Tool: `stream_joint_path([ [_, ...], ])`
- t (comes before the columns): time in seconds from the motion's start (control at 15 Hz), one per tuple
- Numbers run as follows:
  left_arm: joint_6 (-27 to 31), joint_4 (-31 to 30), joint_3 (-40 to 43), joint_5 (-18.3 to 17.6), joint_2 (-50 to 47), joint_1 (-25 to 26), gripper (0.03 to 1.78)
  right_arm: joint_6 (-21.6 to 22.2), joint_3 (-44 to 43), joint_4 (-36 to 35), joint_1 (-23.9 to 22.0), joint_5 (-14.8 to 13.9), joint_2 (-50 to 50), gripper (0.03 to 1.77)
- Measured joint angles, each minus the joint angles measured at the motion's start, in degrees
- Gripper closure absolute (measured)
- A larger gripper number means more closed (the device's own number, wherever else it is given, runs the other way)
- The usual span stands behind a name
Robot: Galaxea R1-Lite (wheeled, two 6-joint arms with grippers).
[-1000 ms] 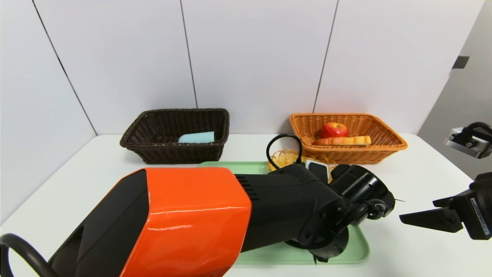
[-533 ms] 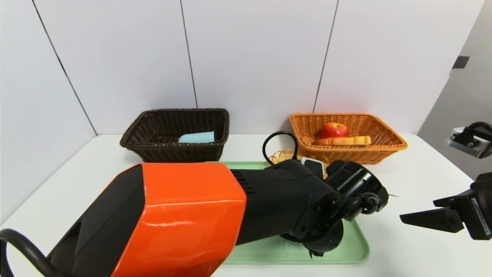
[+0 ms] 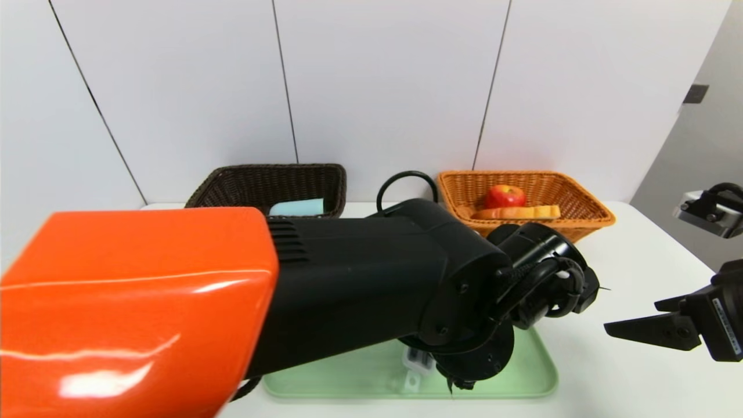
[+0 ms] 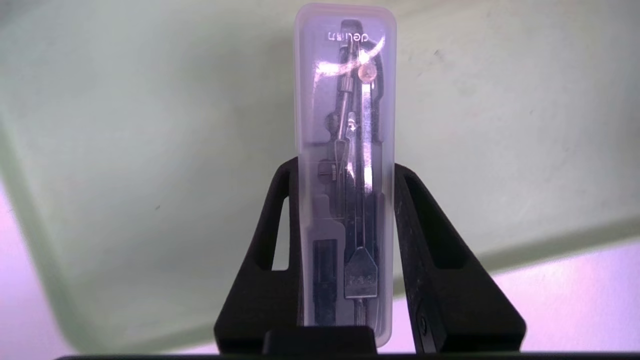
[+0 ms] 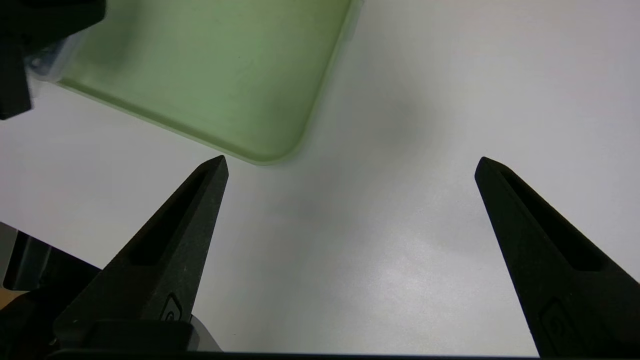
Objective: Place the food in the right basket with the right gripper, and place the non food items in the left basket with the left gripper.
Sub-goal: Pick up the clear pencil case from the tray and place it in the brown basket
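1. Your left claw [image 4: 345, 175] grips a clear compass case [image 4: 345, 165], clamped on both long sides, lifted above the green tray [image 3: 522, 377] at centre-near table [image 3: 627, 244].
2. Your right claw [image 5: 350, 165] is wide open, holding nothing, over bare table right of the tray.
3. Far left: dark basket [image 3: 232, 180] w/ a pale blue item [image 3: 296, 207].
4. Far right: orange basket [image 3: 580, 223] w/ apple [image 3: 505, 196] & bread [image 3: 516, 213].

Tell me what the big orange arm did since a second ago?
The left arm lifted up and back toward the camera, its left gripper carrying the clear compass case, jaws clamped on its sides, above the green tray. The right gripper stayed parked, jaws wide. The apple and both baskets didn't move.
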Motion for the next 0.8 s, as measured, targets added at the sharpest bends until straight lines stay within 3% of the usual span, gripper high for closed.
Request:
stream_joint_path([
  [0.2, -1.0, 5.4, 2.1, 0.7, -5.5, 0.2, 1.26, 0.0, 0.0, 0.0, 0.0, 0.0, -0.3, 0.1],
  [0.4, 1.7, 9.1, 2.9, 1.7, -12.5, 4.7, 1.26, 0.0, -0.2, -0.6, 0.0, 0.0, -0.7, 0.1],
  [0.67, 13.2, 9.3, 1.0, 0.9, -20.2, 15.3, 1.26, -0.1, -0.1, -1.2, 0.0, 0.0, -1.1, 0.1],
  [0.8, 20.6, 6.8, 0.3, -1.7, -22.2, 21.4, 1.26, -0.1, 0.0, -1.1, 0.1, 0.1, -1.2, 0.1],
])
